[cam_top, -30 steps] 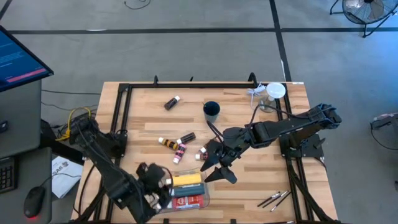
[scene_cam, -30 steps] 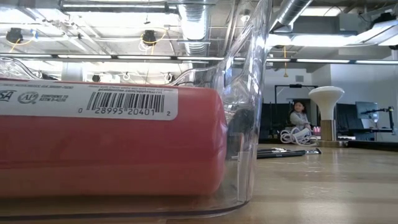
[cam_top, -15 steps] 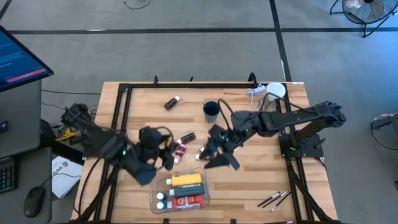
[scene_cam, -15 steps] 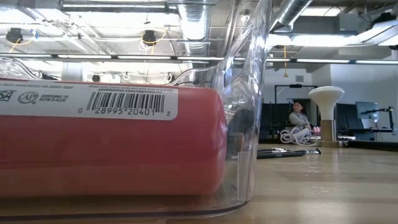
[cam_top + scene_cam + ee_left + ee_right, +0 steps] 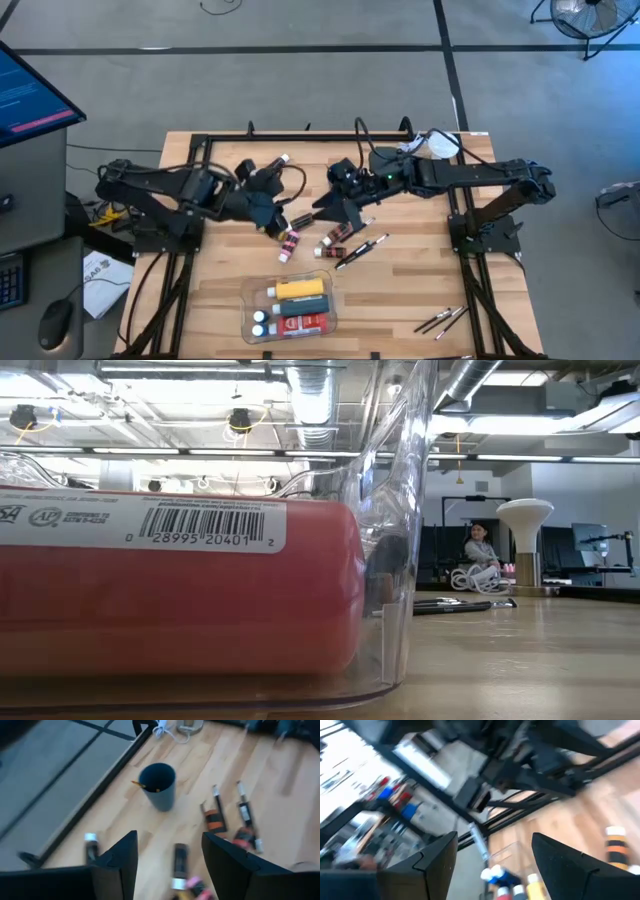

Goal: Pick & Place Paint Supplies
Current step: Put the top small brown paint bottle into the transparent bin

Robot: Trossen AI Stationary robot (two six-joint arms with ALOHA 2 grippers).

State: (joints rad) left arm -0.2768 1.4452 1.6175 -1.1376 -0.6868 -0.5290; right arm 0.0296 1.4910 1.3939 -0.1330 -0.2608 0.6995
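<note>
Small paint tubes lie on the wooden table: a brown white-capped one (image 5: 277, 165) at the far left, a pink one (image 5: 290, 243), another (image 5: 328, 243) and a dark one (image 5: 300, 220) in the middle. My left gripper (image 5: 170, 837) hovers open above the dark tube (image 5: 180, 865), touching nothing. My right gripper (image 5: 495, 837) hangs open above the table's middle (image 5: 335, 208), beside a dark blue cup (image 5: 159, 785). A brush (image 5: 362, 248) lies near the tubes. A yellow bottle (image 5: 300, 288) and a red tube (image 5: 180, 590) lie in the clear bin (image 5: 250, 325).
Several more brushes (image 5: 440, 320) lie at the near right corner. A lamp with a white shade (image 5: 440, 150) stands at the far right. A black frame (image 5: 300, 137) runs along the far edge. In the low view a person (image 5: 482, 550) sits far behind the table.
My left gripper has risen from the clear bin at the near edge and swung toward the far edge, over the loose tubes in the middle. My right gripper has moved toward the far edge and the blue cup. A brush now shows where it stood.
</note>
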